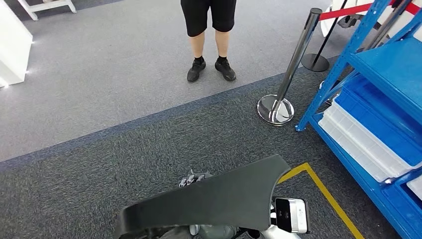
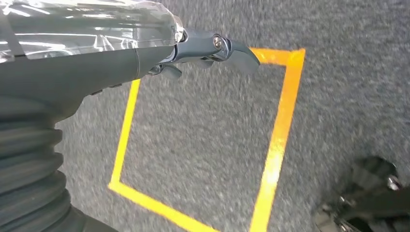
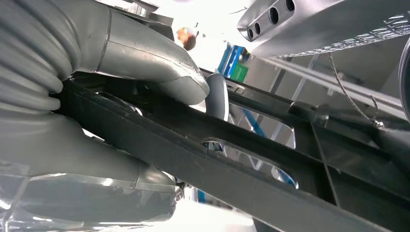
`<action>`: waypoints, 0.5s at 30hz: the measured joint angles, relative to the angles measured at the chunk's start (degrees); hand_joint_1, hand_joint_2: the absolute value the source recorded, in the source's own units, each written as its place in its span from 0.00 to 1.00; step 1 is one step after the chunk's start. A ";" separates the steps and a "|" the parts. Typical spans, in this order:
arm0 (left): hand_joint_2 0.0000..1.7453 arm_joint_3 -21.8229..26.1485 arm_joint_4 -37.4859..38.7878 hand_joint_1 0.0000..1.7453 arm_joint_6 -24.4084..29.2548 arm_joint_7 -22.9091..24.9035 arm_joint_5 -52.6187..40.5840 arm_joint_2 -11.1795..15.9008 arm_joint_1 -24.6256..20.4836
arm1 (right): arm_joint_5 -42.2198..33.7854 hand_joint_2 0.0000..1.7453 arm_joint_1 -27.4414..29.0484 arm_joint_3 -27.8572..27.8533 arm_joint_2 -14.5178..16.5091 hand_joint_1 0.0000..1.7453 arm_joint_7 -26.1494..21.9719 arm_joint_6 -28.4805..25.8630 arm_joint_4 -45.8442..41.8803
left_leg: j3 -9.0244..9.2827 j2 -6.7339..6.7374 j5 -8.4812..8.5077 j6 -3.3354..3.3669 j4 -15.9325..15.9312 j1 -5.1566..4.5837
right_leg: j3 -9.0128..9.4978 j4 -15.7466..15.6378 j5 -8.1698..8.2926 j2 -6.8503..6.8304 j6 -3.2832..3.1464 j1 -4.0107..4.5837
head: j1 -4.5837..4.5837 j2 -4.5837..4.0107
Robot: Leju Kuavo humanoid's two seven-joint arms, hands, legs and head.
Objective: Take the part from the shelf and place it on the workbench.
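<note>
Gripping the black part [image 1: 214, 199], right robot hand [image 3: 121, 116] largely hidden, left robot hand [image 2: 193, 53] empty, loosely spread.

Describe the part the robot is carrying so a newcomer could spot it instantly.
Start at the blue shelf on the right, then look down to the bottom centre of the head view. The part is a long, flat, matte black panel held by the right hand, above the yellow floor tape.
</note>
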 joint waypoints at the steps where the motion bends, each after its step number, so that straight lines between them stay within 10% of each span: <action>1: 1.00 0.04 0.00 0.00 -0.06 -0.02 -0.04 -0.08 0.06 | -0.08 1.00 -0.08 0.09 -0.09 1.00 0.00 -0.03 0.02 | 0.01 -0.84 -0.18 -0.19 0.32 0.17 | 0.76 -2.32 2.06 0.24 0.15 -0.15 | -0.01 0.00; 5: 1.00 0.18 0.00 0.00 -0.22 -0.09 -0.09 -0.26 0.01 | -0.13 1.00 -0.37 0.33 -0.31 1.00 0.00 -0.15 -0.01 | -0.93 -3.74 -1.25 -1.56 2.36 0.65 | 4.97 -12.66 6.73 4.09 0.24 -0.76 | 0.00 0.00; 8: 1.00 0.32 -0.01 0.00 -0.31 -0.13 -0.09 -0.24 0.42 | -0.15 1.00 -0.65 0.52 -0.34 1.00 0.00 -0.17 -0.04 | -1.48 -4.71 -1.20 -2.48 2.39 0.99 | 5.17 -13.04 6.67 2.96 -0.91 -0.50 | 0.00 0.00; 12: 1.00 0.44 -0.01 0.00 -0.65 -0.32 -0.09 -0.25 0.16 | -0.19 1.00 -0.91 0.89 -0.32 1.00 0.00 -0.40 -0.13 | -5.87 1.04 -5.87 -3.36 11.49 0.95 | 5.80 -13.74 6.66 -0.14 -2.09 -0.21 | -0.02 0.00; 15: 1.00 0.46 -0.02 0.00 -0.90 -0.35 -0.26 -0.38 0.10 | -0.18 1.00 -0.94 1.17 -0.36 1.00 0.00 -0.68 -0.13 | -9.32 2.23 -7.42 -3.46 18.00 1.21 | 5.95 -13.74 6.31 -2.52 -2.34 0.29 | -0.02 0.00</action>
